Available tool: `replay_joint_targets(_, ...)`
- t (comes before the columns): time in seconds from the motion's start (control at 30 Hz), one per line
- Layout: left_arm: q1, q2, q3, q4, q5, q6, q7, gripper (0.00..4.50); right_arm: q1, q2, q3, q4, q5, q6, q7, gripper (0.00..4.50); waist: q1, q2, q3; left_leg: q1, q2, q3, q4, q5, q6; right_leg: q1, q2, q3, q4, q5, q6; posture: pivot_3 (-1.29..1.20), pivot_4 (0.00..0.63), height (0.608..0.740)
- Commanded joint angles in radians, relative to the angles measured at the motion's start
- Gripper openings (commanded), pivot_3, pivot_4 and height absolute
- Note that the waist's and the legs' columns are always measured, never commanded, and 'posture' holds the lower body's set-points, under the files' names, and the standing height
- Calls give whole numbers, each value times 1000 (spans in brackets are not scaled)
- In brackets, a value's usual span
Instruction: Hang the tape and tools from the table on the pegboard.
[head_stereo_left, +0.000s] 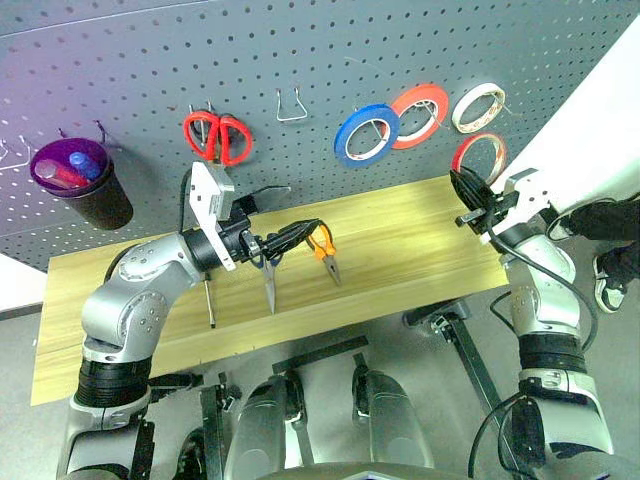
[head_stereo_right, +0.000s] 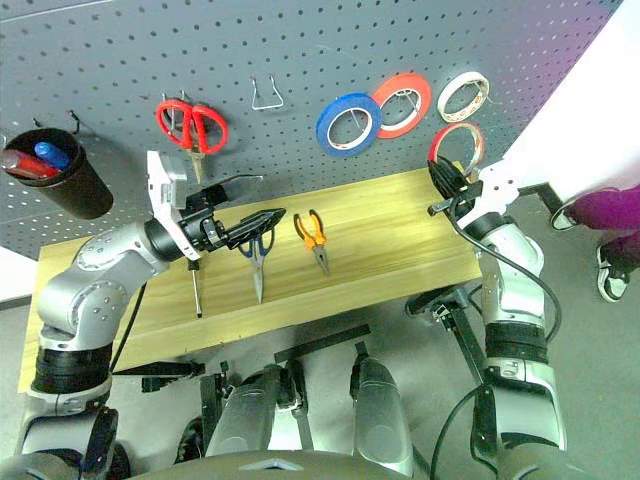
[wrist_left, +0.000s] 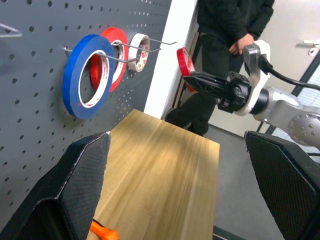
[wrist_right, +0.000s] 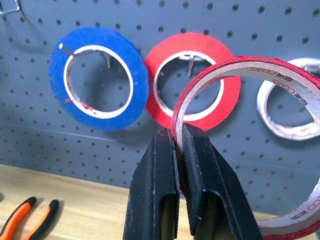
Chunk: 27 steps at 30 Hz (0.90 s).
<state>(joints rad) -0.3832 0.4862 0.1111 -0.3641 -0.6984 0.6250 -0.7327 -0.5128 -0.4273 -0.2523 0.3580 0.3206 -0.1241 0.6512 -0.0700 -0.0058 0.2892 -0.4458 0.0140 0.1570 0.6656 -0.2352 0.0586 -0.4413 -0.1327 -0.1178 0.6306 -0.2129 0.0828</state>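
The pegboard (head_stereo_left: 330, 60) fills the wall behind the table (head_stereo_left: 400, 240), whose back edge runs along its foot. On the board hang red-handled scissors (head_stereo_left: 218, 135) toward the left, an empty wire hook (head_stereo_left: 291, 106) near the middle, then a blue roll (head_stereo_left: 366, 134), a solid red roll (head_stereo_left: 421, 114) overlapping it, and a pale roll (head_stereo_left: 479, 106) furthest right; a dark cup (head_stereo_left: 85, 185) of pens hangs at the far left. On the table, near its middle, lie the pliers (head_stereo_left: 324, 246) with orange-and-black handles, the dark-handled scissors (head_stereo_left: 269, 278) just left of them with blades pointing at the front edge, and the slim screwdriver (head_stereo_left: 209, 300) further left, also pointing toward the front edge. The left gripper (head_stereo_left: 287, 238) hovers over the scissors' handles with its fingers spread wide and empty. The right gripper (wrist_right: 179, 150) is clamped on the rim of the tape (wrist_right: 240, 130), the thin pale red ring, holding it upright above the table's right end, in front of the board and below the pale roll. A person (wrist_left: 225, 30) in dark clothes stands beyond the table's right end.
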Motion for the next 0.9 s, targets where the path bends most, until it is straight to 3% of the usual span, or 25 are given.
replay_joint_targets(0.03, 17, 23, 39, -52, -29, 2, 8, 4500, -57, -23, -2, 9, 0, -27, 11, 65, -1, 0, -5, 0, 0, 0, 0, 0, 0, 0, 0, 0, 0, 0, 0, -99, 162, 723)
replay_joint_targets(0.47, 45, 28, 45, -91, -47, 4, 56, 4500, -193, 20, 53, 197, -27, -99, 48, 65, 1, -2, -20, 2, 0, 0, 1, 0, 0, 2, 0, 1, 1, 0, 0, -57, 159, 723)
replay_joint_targets(0.9, 55, 27, 38, -126, -77, 28, 98, 4500, -359, 29, 76, 541, -94, -249, 73, 65, 2, -2, -22, 3, 0, 0, 2, 0, 0, 2, 0, 1, 2, 0, 0, -20, 176, 723)
